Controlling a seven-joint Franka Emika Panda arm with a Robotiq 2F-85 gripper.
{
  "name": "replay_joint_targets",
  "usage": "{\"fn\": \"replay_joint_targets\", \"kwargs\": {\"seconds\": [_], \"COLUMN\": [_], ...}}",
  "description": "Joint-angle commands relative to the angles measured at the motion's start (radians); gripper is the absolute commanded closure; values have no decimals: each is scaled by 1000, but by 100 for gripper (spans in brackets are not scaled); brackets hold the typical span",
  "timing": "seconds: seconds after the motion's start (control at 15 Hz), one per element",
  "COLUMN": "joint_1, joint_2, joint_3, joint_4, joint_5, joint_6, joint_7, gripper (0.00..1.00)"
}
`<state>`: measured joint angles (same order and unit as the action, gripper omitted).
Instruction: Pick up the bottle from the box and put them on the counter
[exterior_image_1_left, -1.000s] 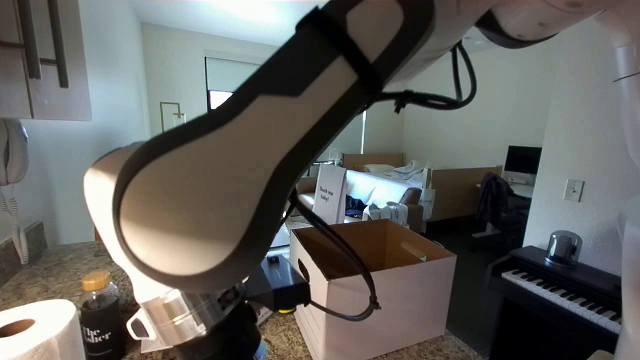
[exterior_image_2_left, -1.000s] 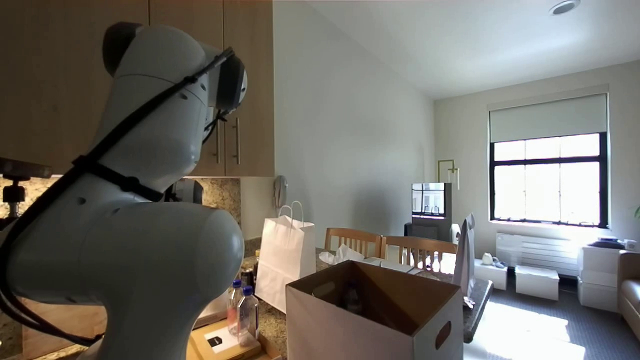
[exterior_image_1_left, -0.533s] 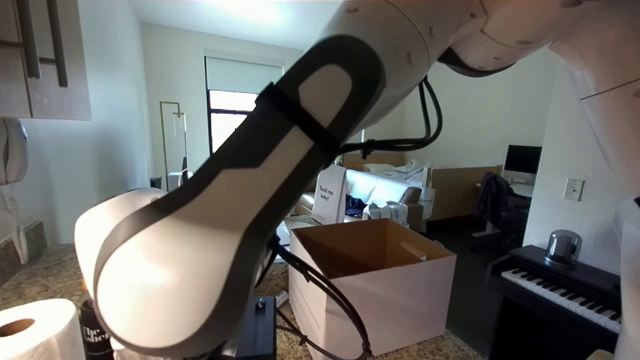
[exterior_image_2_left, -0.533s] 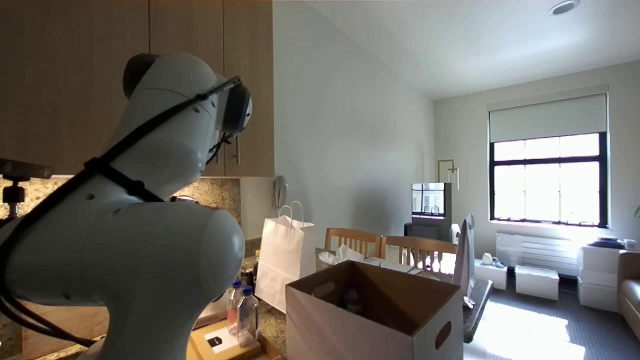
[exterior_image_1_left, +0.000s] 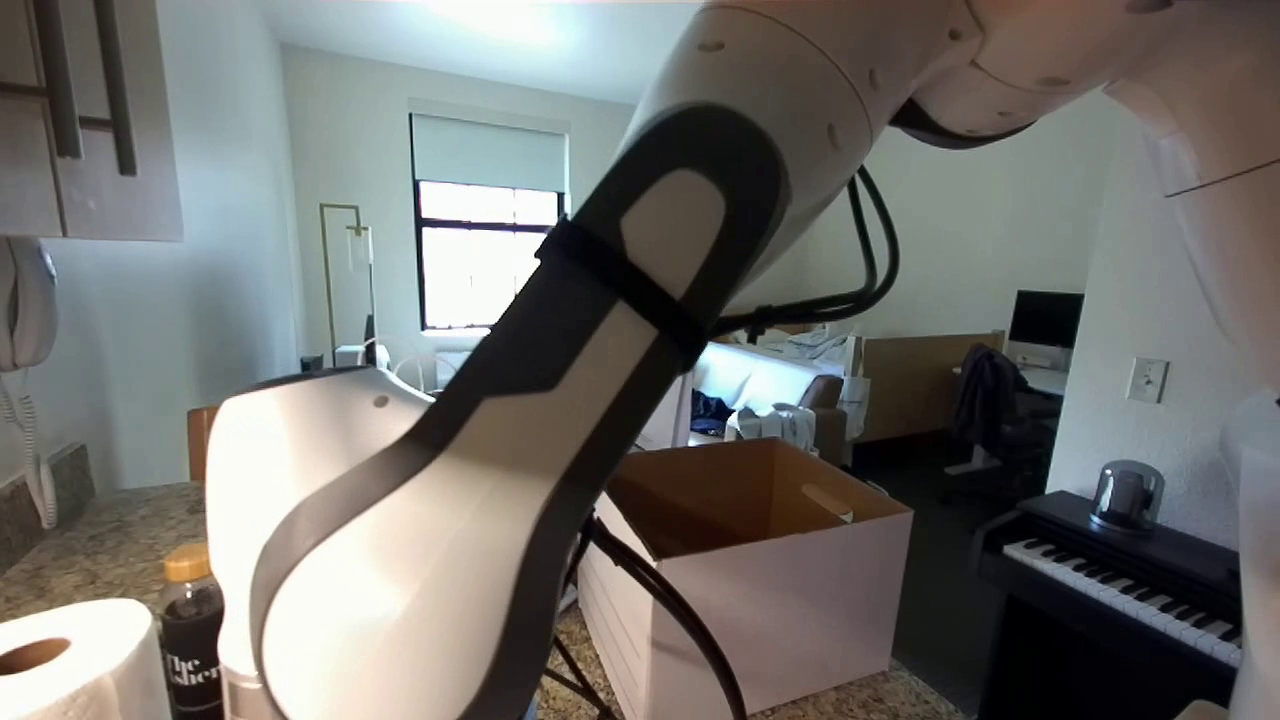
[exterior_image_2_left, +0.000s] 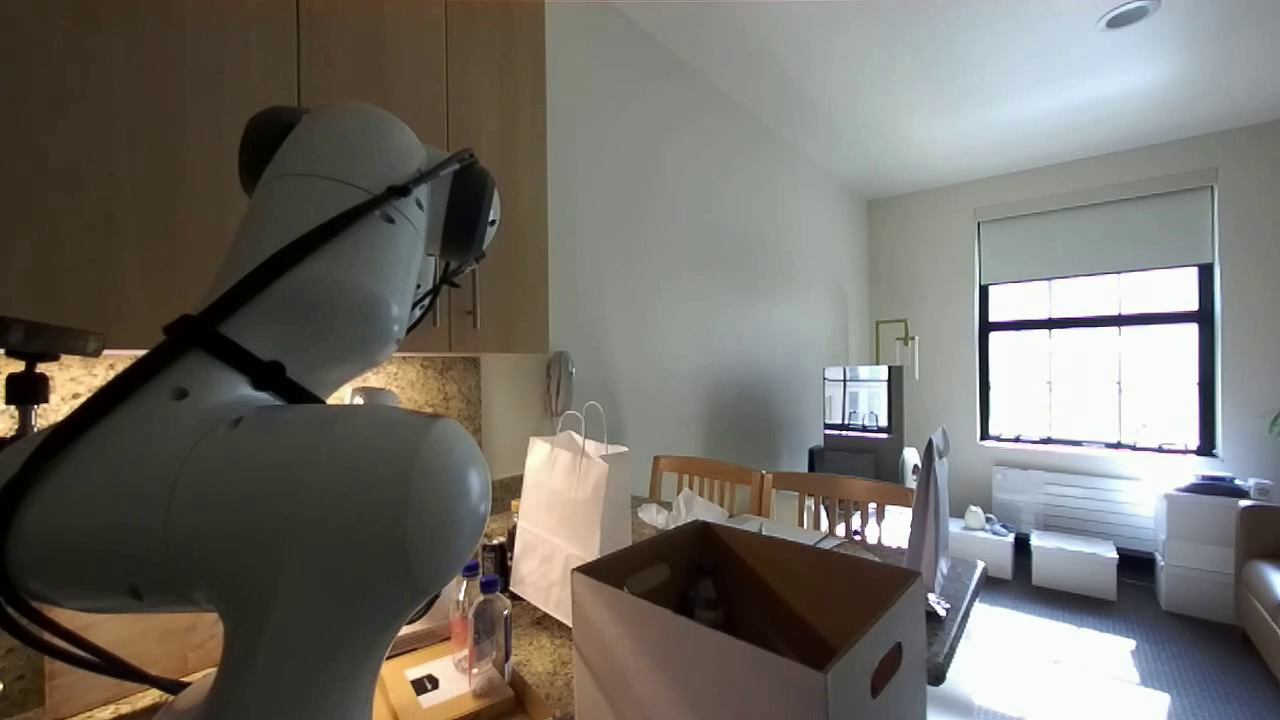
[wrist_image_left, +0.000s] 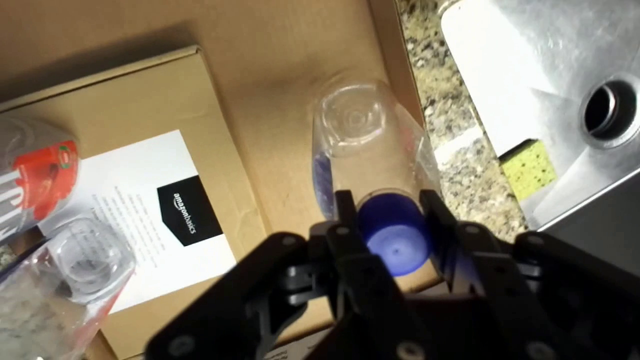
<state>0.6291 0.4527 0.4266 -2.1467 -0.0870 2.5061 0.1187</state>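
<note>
In the wrist view my gripper (wrist_image_left: 389, 202) is shut on the blue cap of a clear plastic bottle (wrist_image_left: 357, 132). The bottle's base points down towards a shallow brown cardboard tray (wrist_image_left: 290, 45); whether it touches the tray I cannot tell. Two more clear bottles (exterior_image_2_left: 490, 635) with blue caps stand upright on a flat carton in that tray. The white box (exterior_image_1_left: 790, 620) is brown inside, and a bottle (exterior_image_2_left: 706, 598) shows dimly within it. Speckled counter (exterior_image_1_left: 110, 550) spreads under and around these things. Both exterior views hide the gripper behind the arm or out of frame.
The flat carton (wrist_image_left: 185, 130) has a white label. A metal sink surface (wrist_image_left: 565, 45) and a yellow sponge (wrist_image_left: 529, 169) lie beside the tray. A white paper bag (exterior_image_2_left: 572, 510) stands behind the box. A paper towel roll (exterior_image_1_left: 85, 665) and a dark jar (exterior_image_1_left: 192, 640) stand nearby.
The arm has come down during the first half second, and shifted well sideways over the whole second. The two upright bottles and their carton have slid a little to the left in an exterior view.
</note>
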Motion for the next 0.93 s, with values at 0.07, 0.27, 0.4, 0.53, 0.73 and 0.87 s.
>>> {"fn": "replay_joint_targets", "kwargs": {"seconds": [0.07,0.27,0.4,0.53,0.73,0.87], "joint_1": [54,107,138,169,201,215], "joint_2": [-55,-54,-52,-52,-60,-80], "joint_3": [-71,-125,-152,-179,-208,-226], "joint_4": [-89,-93,-84,-72,-71,-77], "joint_5": [-17,-51,-73,-95,-110,-114], "joint_6": [119,118,93,64,45,35], "joint_7": [134,205,235,269,310,336], "gripper": [88,43,33,20,2,0]}}
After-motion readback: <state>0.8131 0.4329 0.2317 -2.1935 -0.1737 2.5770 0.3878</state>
